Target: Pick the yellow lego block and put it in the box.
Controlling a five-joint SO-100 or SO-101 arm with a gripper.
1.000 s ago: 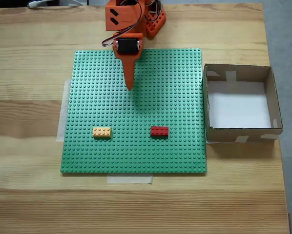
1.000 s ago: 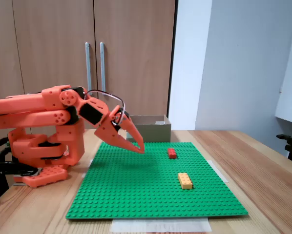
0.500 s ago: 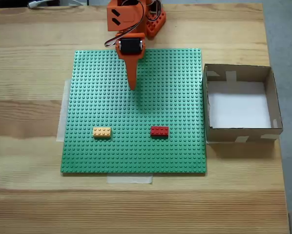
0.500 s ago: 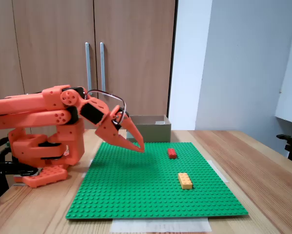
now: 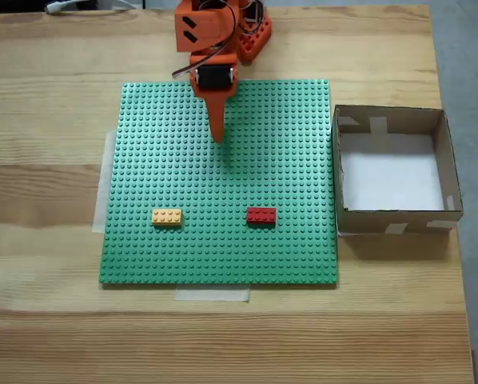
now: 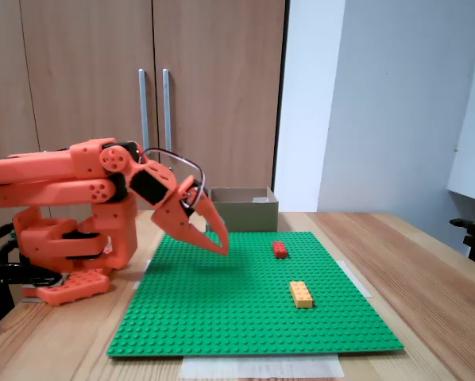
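Note:
The yellow lego block (image 5: 166, 216) (image 6: 301, 294) lies flat on the green studded baseplate (image 5: 287, 136) (image 6: 222, 317), toward its lower left in the top-down fixed view. The brown cardboard box (image 5: 395, 216) (image 6: 241, 213) with a white floor stands just off the baseplate's right edge. My orange gripper (image 5: 218, 138) (image 6: 223, 248) hangs shut and holds nothing, pointing down over the upper middle of the baseplate, well away from the yellow block.
A red brick (image 5: 261, 214) (image 6: 279, 249) sits on the baseplate to the right of the yellow one in the top-down fixed view. The arm's orange base (image 5: 251, 32) (image 6: 71, 246) stands beyond the baseplate's far edge. Tape (image 5: 212, 294) holds the baseplate to the wooden table.
The gripper has drawn back a little toward the arm's base. The bricks and the box have not moved.

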